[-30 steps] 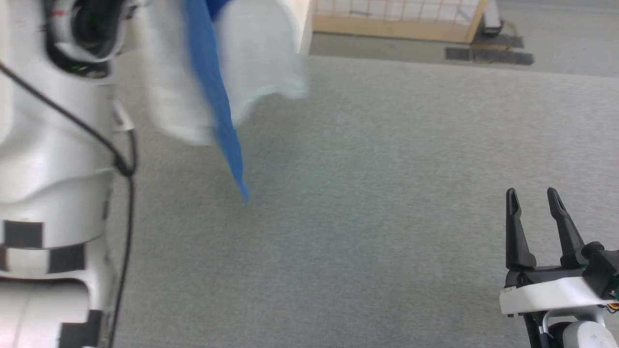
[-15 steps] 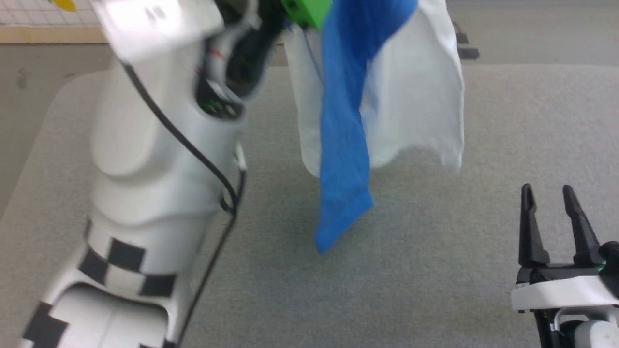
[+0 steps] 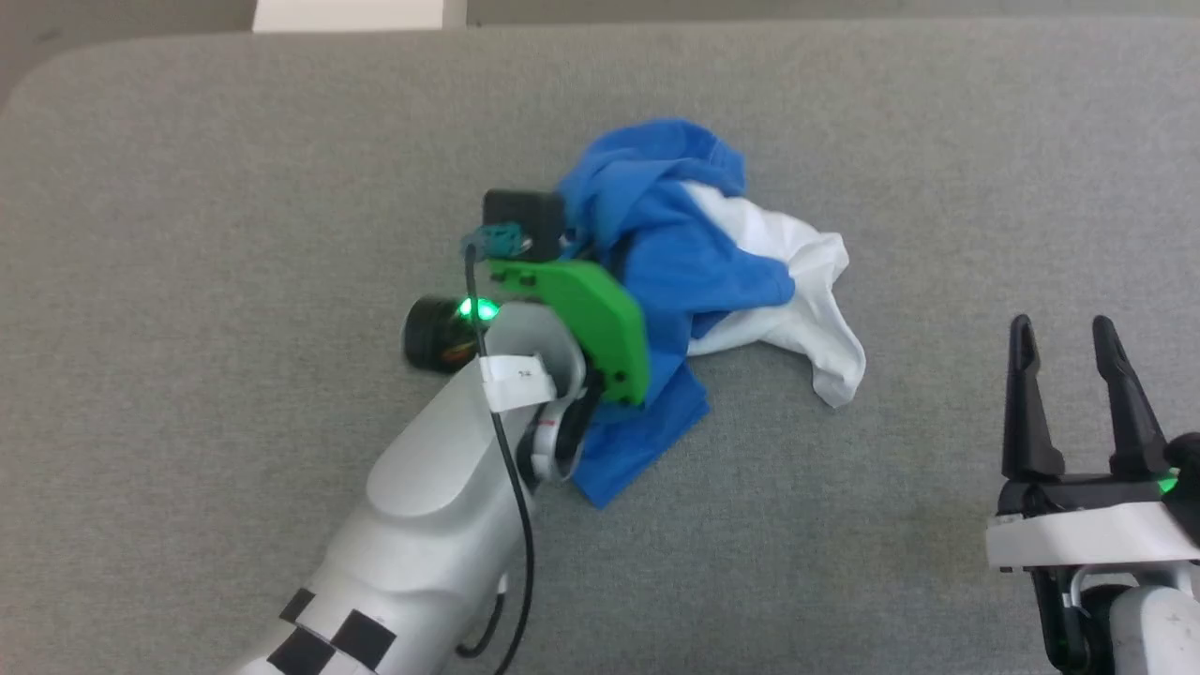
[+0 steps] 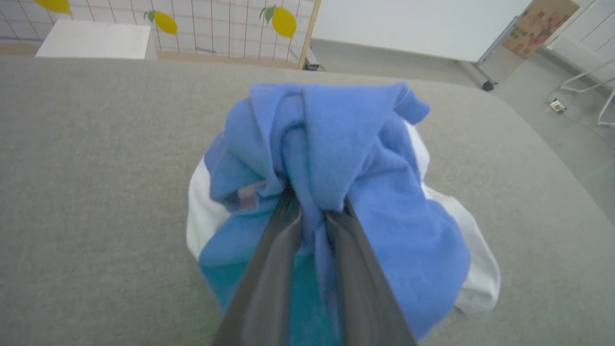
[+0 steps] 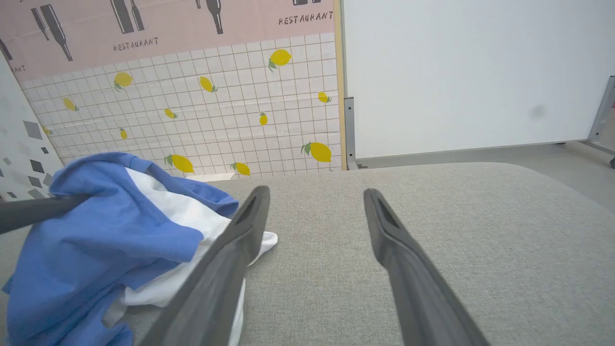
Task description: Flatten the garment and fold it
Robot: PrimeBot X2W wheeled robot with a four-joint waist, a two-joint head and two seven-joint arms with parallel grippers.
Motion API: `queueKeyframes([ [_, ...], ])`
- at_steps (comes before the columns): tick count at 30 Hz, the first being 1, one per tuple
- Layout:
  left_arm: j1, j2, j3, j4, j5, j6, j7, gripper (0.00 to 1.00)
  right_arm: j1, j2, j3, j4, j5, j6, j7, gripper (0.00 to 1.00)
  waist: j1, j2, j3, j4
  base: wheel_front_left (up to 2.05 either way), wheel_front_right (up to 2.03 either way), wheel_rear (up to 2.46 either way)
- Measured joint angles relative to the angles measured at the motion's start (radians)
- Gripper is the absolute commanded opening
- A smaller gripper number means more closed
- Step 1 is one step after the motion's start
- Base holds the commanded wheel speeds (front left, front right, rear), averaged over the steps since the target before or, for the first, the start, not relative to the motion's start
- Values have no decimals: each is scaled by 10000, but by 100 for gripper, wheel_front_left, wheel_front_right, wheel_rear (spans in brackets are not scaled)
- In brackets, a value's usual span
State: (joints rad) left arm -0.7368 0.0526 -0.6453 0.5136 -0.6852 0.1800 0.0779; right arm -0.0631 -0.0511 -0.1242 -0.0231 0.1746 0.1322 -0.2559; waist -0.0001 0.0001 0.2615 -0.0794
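- The garment lies in a crumpled heap on the grey table. Blue sleeve cloth is piled on top, and the white body spills out on the side towards our right gripper. Nothing lies flat, so we judge the flattening has hardly begun.
- Our left gripper has its fingers closed almost together on a bunched fold of blue cloth. The fabric mounds up just beyond the fingertips and drapes down on either side of them.
- We cannot tell which part of the shirt that fold is, or how many layers are in the pinch. We should not treat it as a known corner.
- Our right gripper has its fingers spread wide and holds nothing. It is apart from the heap, and the loose white lobe is the cloth nearest its fingertips, ahead of them and off to their left.
- To do this step well, we would bring the right fingers to that white lobe low over the table. One finger should slide under the edge and the other come down on top, so that we catch a single layer rather than a clump.
- The left pinch should hold firm while the right closes, since soft cotton slips out of a loose grip.
- Once both hold, we would draw the fingers apart sideways and lift only a little, letting the heap unroll between them.
- If blue and white come up tangled together, it is better to let go with the right and choose a cleaner edge than to pull harder.
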Motion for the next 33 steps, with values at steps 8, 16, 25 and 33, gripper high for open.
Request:
queueKeyframes([
  [8,-284,-8,102,1847,-408,-176,-291,100,-241,0,100,81,-25,0,0,100,0,0,655,-96,0,0,0],
  [16,-530,-12,84,1323,-918,-679,-1386,100,-256,2,-38,169,-167,0,0,100,0,0,464,225,0,0,0],
  [25,1149,1060,548,-1822,-855,-165,-2692,100,-91,0,-54,228,-171,0,0,100,0,-1,-228,713,0,0,0],
  [33,4215,2291,2065,-5244,564,1126,-3348,100,113,0,25,151,-171,0,0,100,1,-1,-487,1062,0,0,0],
])
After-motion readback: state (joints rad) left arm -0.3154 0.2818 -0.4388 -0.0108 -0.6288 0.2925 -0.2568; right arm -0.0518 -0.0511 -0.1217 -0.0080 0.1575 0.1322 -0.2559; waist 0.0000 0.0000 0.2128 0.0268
